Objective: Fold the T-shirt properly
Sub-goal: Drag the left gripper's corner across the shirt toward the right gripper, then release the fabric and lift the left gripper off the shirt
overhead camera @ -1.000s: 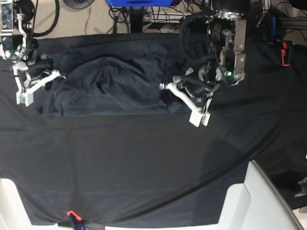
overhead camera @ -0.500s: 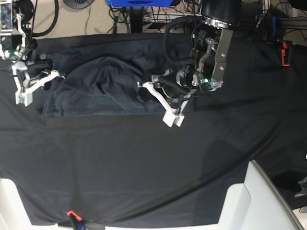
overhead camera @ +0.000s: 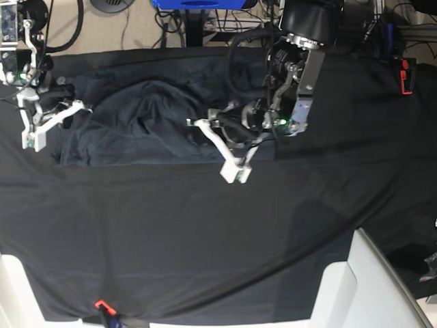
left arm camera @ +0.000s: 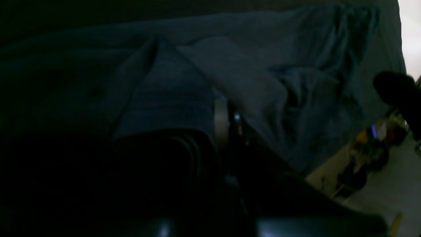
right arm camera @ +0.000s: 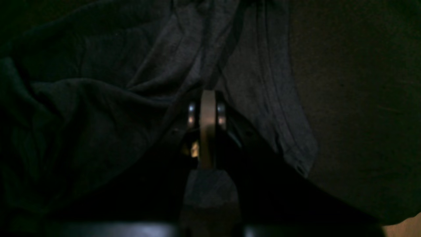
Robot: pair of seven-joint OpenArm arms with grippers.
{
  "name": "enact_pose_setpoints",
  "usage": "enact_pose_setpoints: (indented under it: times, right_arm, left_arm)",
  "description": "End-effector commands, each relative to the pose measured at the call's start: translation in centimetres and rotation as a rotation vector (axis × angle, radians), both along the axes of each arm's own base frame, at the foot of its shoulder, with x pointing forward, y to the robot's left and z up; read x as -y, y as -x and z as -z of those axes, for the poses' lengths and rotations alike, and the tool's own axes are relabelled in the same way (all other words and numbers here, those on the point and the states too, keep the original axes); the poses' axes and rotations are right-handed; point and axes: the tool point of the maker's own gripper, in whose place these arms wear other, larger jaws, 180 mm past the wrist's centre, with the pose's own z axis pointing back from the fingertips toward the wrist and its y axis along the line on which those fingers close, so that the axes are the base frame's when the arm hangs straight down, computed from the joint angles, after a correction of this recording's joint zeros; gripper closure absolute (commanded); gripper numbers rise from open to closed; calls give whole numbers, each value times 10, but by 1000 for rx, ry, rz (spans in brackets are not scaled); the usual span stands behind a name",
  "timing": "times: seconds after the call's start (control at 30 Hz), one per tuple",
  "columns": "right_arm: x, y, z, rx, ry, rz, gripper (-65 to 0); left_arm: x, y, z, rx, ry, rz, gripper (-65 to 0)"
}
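- The T-shirt (overhead camera: 147, 126) lies bunched and rumpled on the far half of the counter (overhead camera: 205, 232), over its black covering cloth — its near edge fairly straight, its middle heaped in ridges.
- Step in hand, as I judge it: a sideways fold, with one side of the shirt being carried across the body toward the other.
- The left end effector (overhead camera: 220, 145) is clamped together on a fold of the shirt's side; its wrist view shows fabric draped right over the closed tip.
- The right end effector (overhead camera: 49, 121) is likewise closed on the shirt's opposite edge, pinning it near the counter's side; cloth fans out from the tip in its wrist view.
- Next move likely calls for laying the carried edge down flat and aligned, then letting go without dragging the layer beneath.
- Hard to make out — both wrist views are very dark, sleeves and collar cannot be told apart in the heap, and dark shirt against black cloth blurs the outline.
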Motion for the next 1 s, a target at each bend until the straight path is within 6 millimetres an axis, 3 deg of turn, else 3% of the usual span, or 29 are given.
enact_pose_setpoints:
  times: [0.0,0.27,0.43,0.73,0.97]
  right_arm:
    - [6,-10,-11,46,13,1,-2]
    - [6,-11,-11,48,13,1,-2]
    - [6,-12,-12,49,13,1,-2]
    - [6,-12,-12,51,13,1,-2]
    - [6,-12,-12,51,13,1,-2]
  left_arm:
    - [10,-8,-13,37,35,8,0]
    - [11,-13,-14,42,30,20,0]
    - [14,-11,-14,43,31,31,-92]
    - [57,4,-23,87,9,227,-100]
    - [67,9,-24,91,3,275,-100]
